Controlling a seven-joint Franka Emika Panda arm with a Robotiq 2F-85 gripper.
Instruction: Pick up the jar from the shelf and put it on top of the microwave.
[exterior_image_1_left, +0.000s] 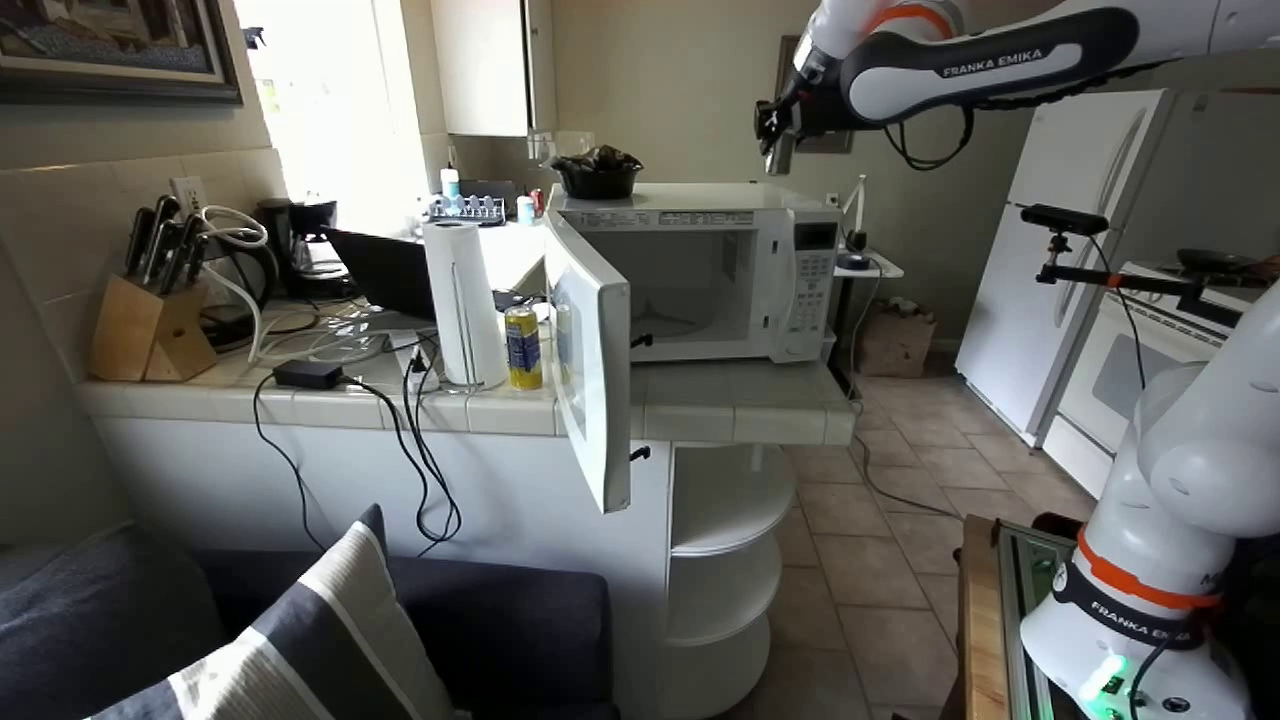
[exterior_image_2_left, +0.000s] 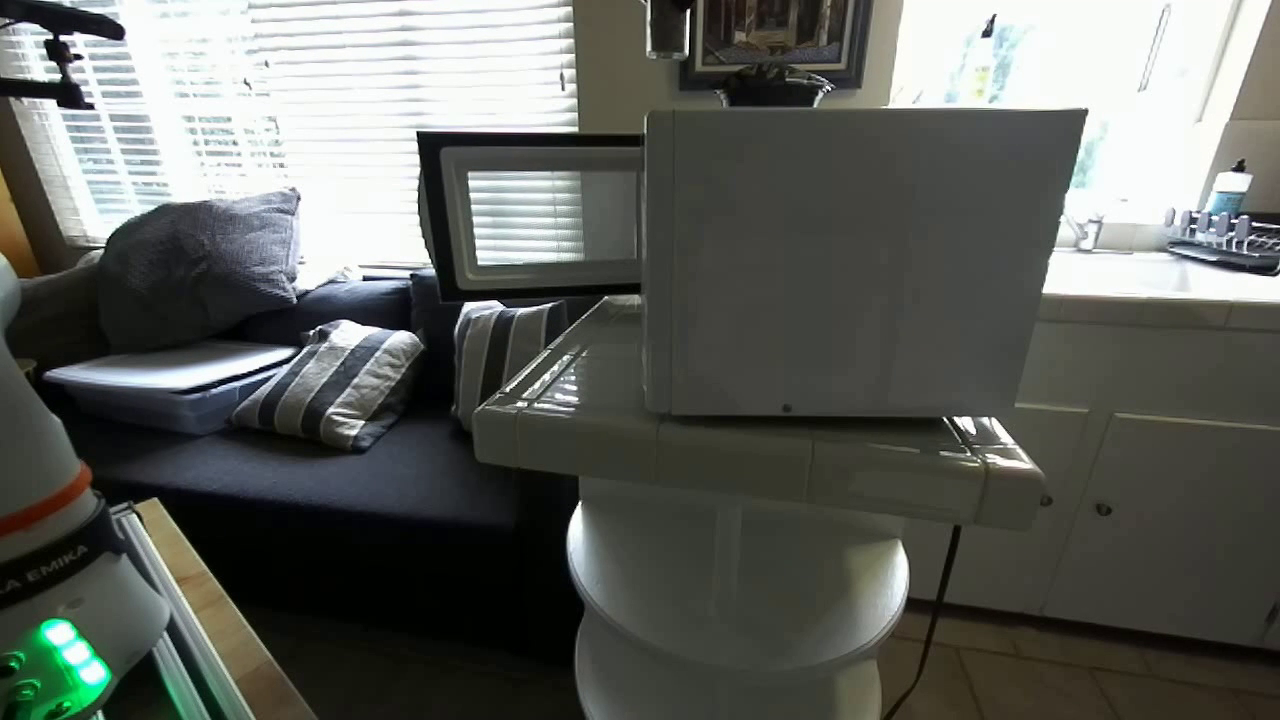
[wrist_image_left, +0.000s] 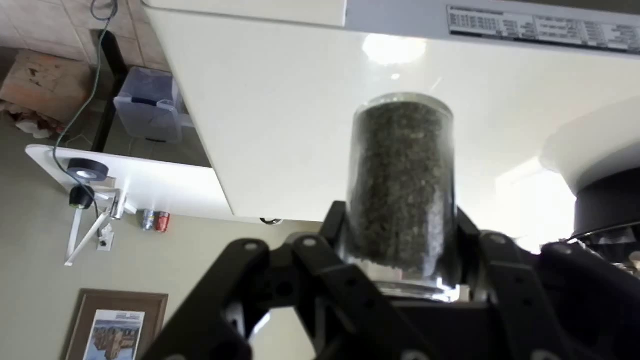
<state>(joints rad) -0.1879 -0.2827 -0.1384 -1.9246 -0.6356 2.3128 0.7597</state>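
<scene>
A black two-fingered gripper (wrist_image_left: 402, 220) pinches a clear glass jar of dark grains (wrist_image_left: 402, 175), held above the glossy top of a wide white boxy microwave oven (exterior_image_2_left: 860, 265) and apart from it. The white robot arm with black trim (exterior_image_1_left: 1000, 68) reaches in from the upper right of an exterior view, high and nearly level, the jar hanging at its tip. Only the wrist view clearly shows the jar's fill, which stops short of the end nearest the gripper; it also catches a translucent plastic bin (wrist_image_left: 150, 110). A yellow-and-blue can (exterior_image_1_left: 522, 348) and a white paper towel roll (exterior_image_1_left: 465, 305) stand near the oven's open white door (exterior_image_1_left: 600, 380) in an exterior view; white slatted blinds (exterior_image_2_left: 410, 90) hang in an exterior view. A black bowl (exterior_image_1_left: 598, 182) sits on the oven's top, well apart from the jar. The microwave rests on a pale tiled counter (exterior_image_1_left: 745, 400); beneath the counter's end stands the low white shelf unit with curved-front tiers (exterior_image_2_left: 740, 590). Around them are a dark couch (exterior_image_2_left: 330, 510) with striped cushions (exterior_image_2_left: 330, 385), brown floor tiles (exterior_image_1_left: 890, 620) and a white refrigerator (exterior_image_1_left: 1015, 290).
</scene>
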